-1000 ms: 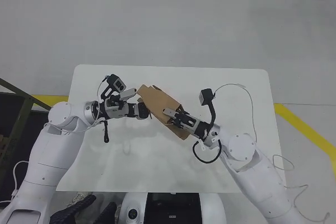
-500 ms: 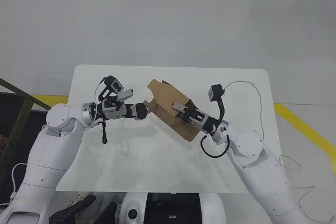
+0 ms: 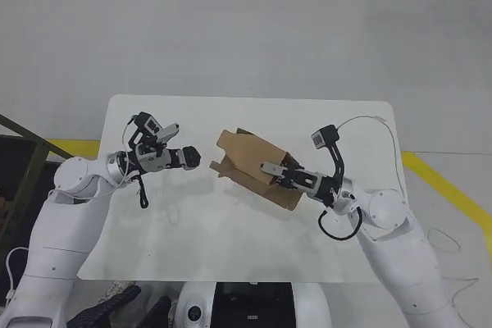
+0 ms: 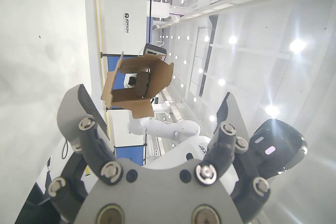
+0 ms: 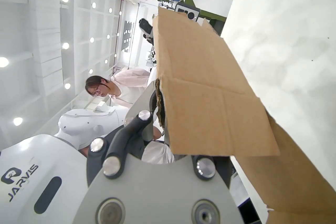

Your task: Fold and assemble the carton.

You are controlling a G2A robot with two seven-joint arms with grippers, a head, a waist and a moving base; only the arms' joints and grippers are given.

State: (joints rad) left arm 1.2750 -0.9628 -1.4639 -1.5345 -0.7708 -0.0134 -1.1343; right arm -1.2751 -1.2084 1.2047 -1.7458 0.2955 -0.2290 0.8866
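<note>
Over the middle of the white table point(image 3: 230, 238), the right gripper point(image 3: 277, 172) stays clamped on one wall of the brown corrugated cardboard carton point(image 3: 250, 156) and has carried it rightward, clear of the surface. Farther off, the left gripper point(image 3: 189, 156) has drawn back, fingers apart. The half-opened carton now hangs on one grip, its flaps seemingly still unfolded.

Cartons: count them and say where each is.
1. The carton is in the right claw, above the table, apart from the open left claw. None seems hidden.

Bright, even overhead light, flaring ceiling lamps point(image 4: 298, 45), strong wide-angle bending at both wrist views' edges.
</note>
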